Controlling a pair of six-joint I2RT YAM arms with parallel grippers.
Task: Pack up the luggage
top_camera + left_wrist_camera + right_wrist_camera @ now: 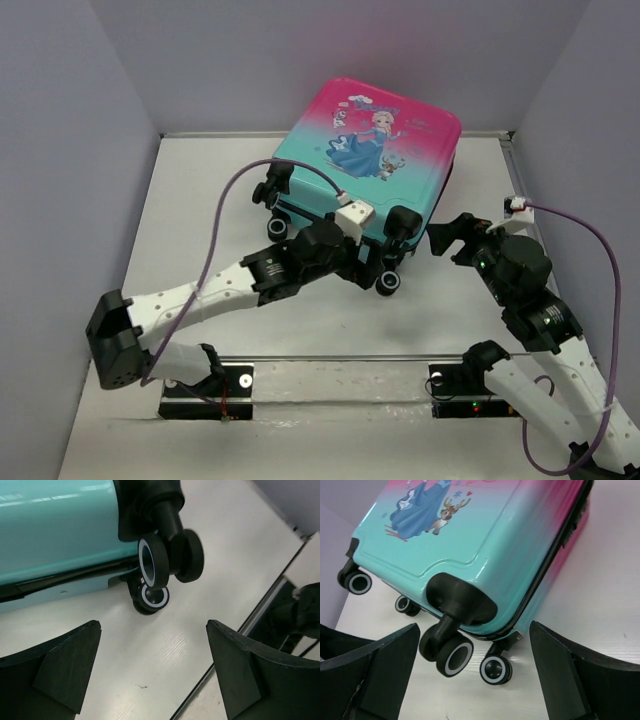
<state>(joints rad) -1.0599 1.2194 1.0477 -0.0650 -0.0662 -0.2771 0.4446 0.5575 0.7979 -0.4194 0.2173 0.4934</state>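
The luggage (372, 150) lies flat and closed at the back of the table, its pink-to-teal shell with the princess print facing up and its black wheels (388, 283) toward me. My left gripper (366, 262) sits at the wheel end; in the left wrist view the left gripper (152, 626) stands open over bare table, just short of the wheels (159, 562) and the teal shell (55, 530). My right gripper (448, 238) hovers off the luggage's right near corner. In the right wrist view the right gripper (474, 627) is open, with nothing held, facing the corner wheels (452, 657) and the luggage (470, 540).
Grey walls close in the white table (200, 200) on the left, back and right. A metal rail (340, 358) runs along the near edge between the arm bases. Purple cables (225, 215) loop over both arms.
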